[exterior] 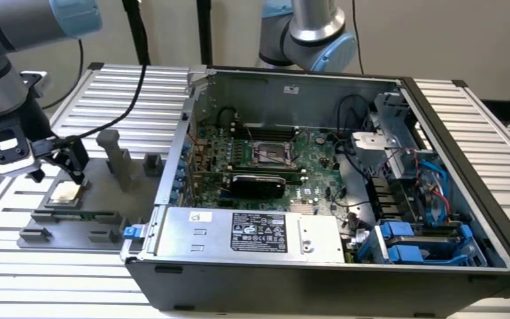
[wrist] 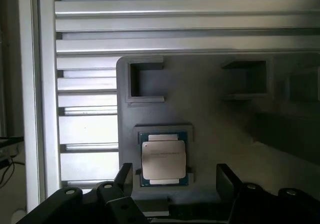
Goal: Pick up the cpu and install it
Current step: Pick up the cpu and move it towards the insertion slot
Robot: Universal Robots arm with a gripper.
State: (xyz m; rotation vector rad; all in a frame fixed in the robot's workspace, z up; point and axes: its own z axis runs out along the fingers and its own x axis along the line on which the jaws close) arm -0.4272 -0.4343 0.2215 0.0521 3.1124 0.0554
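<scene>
Gripper (wrist: 174, 175) jaws wide apart and empty, black fingers (wrist: 125, 176) flanking without touching the cpu (wrist: 163, 159), a flat square chip with silver lid and green rim, seated in a recess by the matte grey fixture plate's (wrist: 220, 134) edge, ribbed aluminium table (wrist: 85, 103) beyond.

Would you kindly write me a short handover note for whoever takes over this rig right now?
Tool: open, poised just above the cpu, holding nothing and not touching it.
Cpu: lying flat in its recess on the grey fixture plate, at the exterior view's left, outside the computer case.
Motherboard socket: inside the open case, away from the tool.
Done: tool lined up over the cpu.
Left: cpu not yet grasped, lifted or installed.
</scene>
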